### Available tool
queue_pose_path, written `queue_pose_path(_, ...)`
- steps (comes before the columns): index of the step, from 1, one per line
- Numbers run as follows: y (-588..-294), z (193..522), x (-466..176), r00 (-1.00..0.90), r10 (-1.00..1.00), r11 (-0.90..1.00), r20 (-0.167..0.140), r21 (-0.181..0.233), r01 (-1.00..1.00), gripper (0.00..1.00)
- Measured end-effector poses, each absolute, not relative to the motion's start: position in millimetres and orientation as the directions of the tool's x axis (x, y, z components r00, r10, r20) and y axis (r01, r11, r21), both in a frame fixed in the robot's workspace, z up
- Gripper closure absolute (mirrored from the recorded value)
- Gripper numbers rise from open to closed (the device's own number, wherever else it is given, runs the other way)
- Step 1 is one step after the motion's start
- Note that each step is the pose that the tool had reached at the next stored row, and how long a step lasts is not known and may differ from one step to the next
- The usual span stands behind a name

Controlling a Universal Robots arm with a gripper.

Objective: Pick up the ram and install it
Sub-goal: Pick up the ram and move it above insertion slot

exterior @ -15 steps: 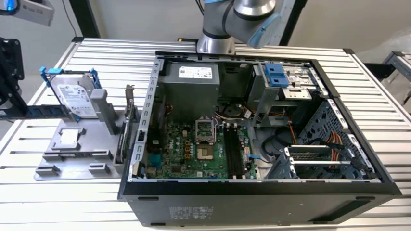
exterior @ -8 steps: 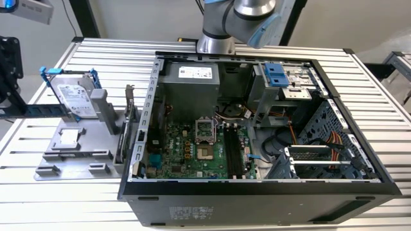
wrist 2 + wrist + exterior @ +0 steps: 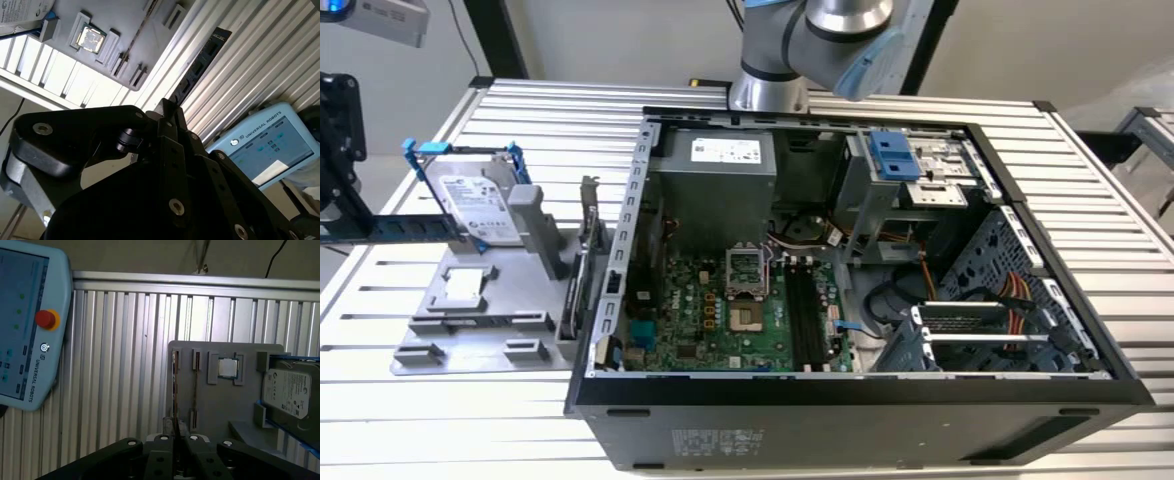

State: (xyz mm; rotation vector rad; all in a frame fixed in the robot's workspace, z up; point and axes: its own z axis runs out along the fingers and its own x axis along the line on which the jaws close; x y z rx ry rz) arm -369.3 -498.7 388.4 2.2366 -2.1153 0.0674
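My gripper [image 3: 176, 439] is shut on the ram [image 3: 175, 390], which shows edge-on as a thin line running out from the fingertips, high above the grey parts holder [image 3: 225, 405]. In the second wrist view the ram [image 3: 202, 62] is a long dark strip with chips, extending from the gripper [image 3: 168, 107]. In the exterior view a bluish stick [image 3: 387, 228] juts in from the exterior view's left edge, below a black part of the arm; it looks like the same ram. The motherboard's long black slots [image 3: 803, 320] lie inside the open computer case [image 3: 1067, 400], far from the gripper.
The grey holder [image 3: 480, 310] stands on the ribbed metal table [image 3: 400, 420], on the exterior view's left of the case. It carries a hard drive in a blue frame [image 3: 478, 205] and a small silver chip [image 3: 227, 368]. A light blue teach pendant [image 3: 25, 325] lies on the table.
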Motion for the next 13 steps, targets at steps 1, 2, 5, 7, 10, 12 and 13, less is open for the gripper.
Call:
queue_pose_path(1, -498.7, 388.5, -369.3, 0.056, -0.996, -0.055, 0.075, 0.015, -0.998, 1.00)
queue_pose_path(2, -498.7, 388.5, -369.3, 0.056, -0.996, -0.055, 0.075, 0.015, -0.998, 1.00)
queue_pose_path(5, -498.7, 388.5, -369.3, 0.056, -0.996, -0.055, 0.075, 0.015, -0.998, 1.00)
queue_pose_path(7, -498.7, 388.5, -369.3, 0.056, -0.996, -0.055, 0.075, 0.015, -0.998, 1.00)
queue_pose_path(10, -498.7, 388.6, -368.5, 0.056, -0.996, -0.055, 0.075, 0.015, -0.998, 1.00)
queue_pose_path(12, -498.7, 388.6, -367.1, 0.056, -0.996, -0.055, 0.075, 0.015, -0.998, 1.00)
queue_pose_path(13, -498.6, 388.6, -365.9, 0.056, -0.996, -0.055, 0.075, 0.015, -0.998, 1.00)
